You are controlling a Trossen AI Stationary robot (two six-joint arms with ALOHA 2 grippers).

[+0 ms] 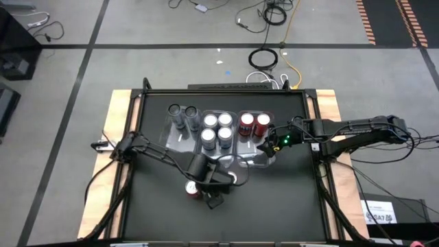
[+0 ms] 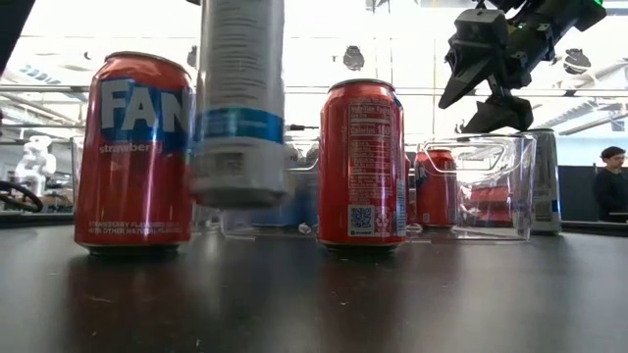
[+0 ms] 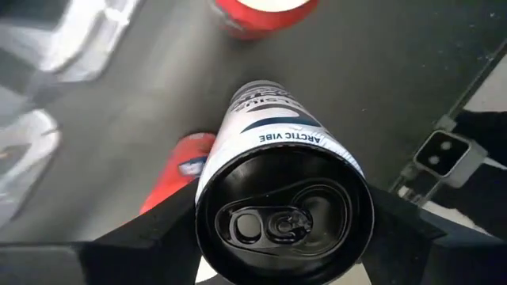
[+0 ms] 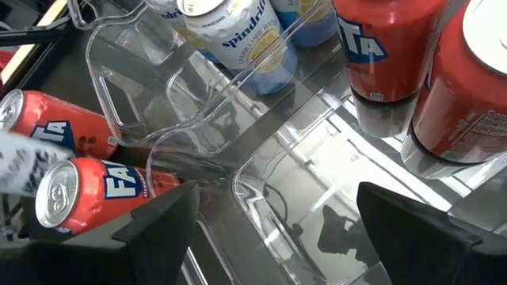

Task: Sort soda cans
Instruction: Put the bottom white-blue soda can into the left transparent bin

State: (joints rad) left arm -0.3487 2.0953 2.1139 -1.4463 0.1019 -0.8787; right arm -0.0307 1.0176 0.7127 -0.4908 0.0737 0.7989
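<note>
Left hand [image 3: 277,237] grips the upright white can [image 2: 238,98], clear of the table.

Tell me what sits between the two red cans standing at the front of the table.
In the low view, a white can with a blue band hangs between the red cans, lifted off the table by the left gripper.

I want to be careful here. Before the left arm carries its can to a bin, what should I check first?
1. Left gripper closed on the white-blue can: ok, a finger on each side.
2. Can lifted off the table: ok, its base hangs above the surface in the low view.
3. Two red cans out of the path: cannot tell, both stand close.
4. Room in the middle bin: ok, its near end is bare.
5. Right gripper out of the way: ok, it hovers open over the right bin.
</note>
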